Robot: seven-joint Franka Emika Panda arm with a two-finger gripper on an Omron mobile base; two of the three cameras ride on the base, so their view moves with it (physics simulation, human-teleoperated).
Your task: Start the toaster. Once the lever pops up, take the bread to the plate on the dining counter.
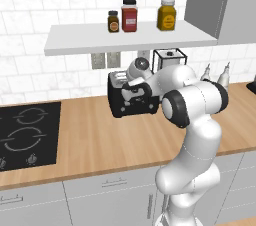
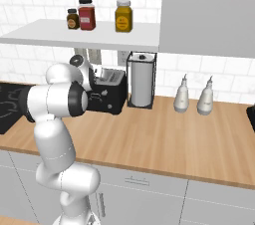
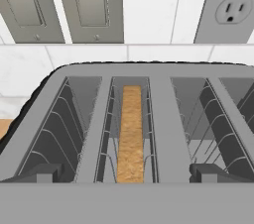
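- Hand view: the bread (image 3: pixel 131 134) stands on edge in the second slot from the left of the toaster (image 3: pixel 163 119), its tan top edge below the silvery rim; the other slots hold only wire guides.
- Gripper (image 3: pixel 127 176): the two dark finger tips (image 3: pixel 42 173) stand wide apart at the near edge of the toaster top, holding nothing and straddling the slots.
- Left base view: the toaster (image 1: pixel 131 101) sits at the back of the wood counter (image 1: pixel 100 135), beside the black hob (image 1: pixel 27 135); the hand (image 1: pixel 137 90) hangs over and just in front of it.
- Right base view: the paper-towel holder (image 2: pixel 141 79) stands just beside the toaster (image 2: pixel 112 94), with two pale bottles (image 2: pixel 182 94) farther along.
- Progress, as judged: the slice is loaded, but the lever cannot be made out, so whether toasting has begun cannot be told.
- Remaining: pressing the lever if not yet done, waiting for the pop-up, lifting the slice out, and carrying it to the plate.
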